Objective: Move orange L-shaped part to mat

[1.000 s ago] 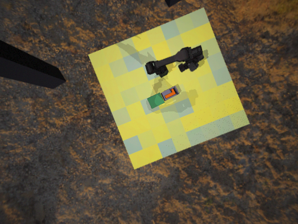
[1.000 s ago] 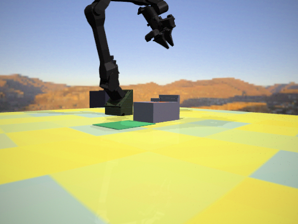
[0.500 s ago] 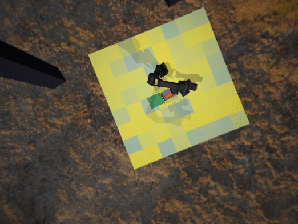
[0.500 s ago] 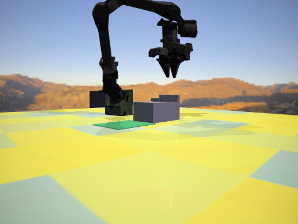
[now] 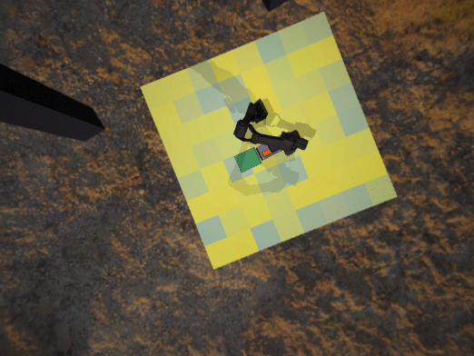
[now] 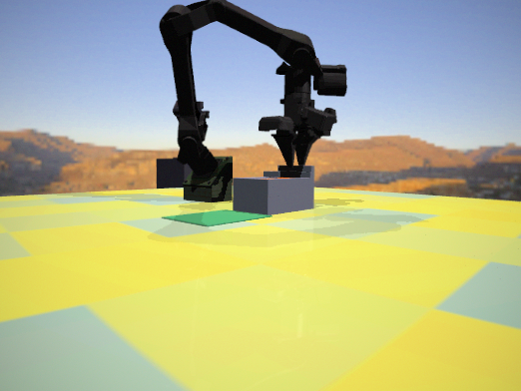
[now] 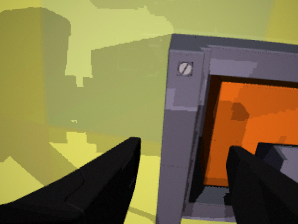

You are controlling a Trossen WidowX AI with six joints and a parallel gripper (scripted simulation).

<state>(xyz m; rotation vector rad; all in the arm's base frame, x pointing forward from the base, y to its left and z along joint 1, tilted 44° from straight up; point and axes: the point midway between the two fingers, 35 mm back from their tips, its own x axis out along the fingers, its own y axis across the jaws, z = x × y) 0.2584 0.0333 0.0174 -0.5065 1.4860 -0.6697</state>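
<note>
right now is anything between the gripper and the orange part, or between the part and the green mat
Nothing visible. The gripper hangs just above the orange part in the grey tray, holding nothing. The green mat lies beside the tray, bare.

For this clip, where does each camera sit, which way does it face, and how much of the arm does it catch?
Top: high overhead, facing straight down at the checkered floor; the whole arm shows, with green mat and grey tray below it.
Exterior: low, near floor level, facing the tray's side; the whole arm shows, gripper pointing down at the tray top.
Wrist: on the arm, looking down; only two fingers show, either side of the tray's end wall.
All three share the tray.
</note>
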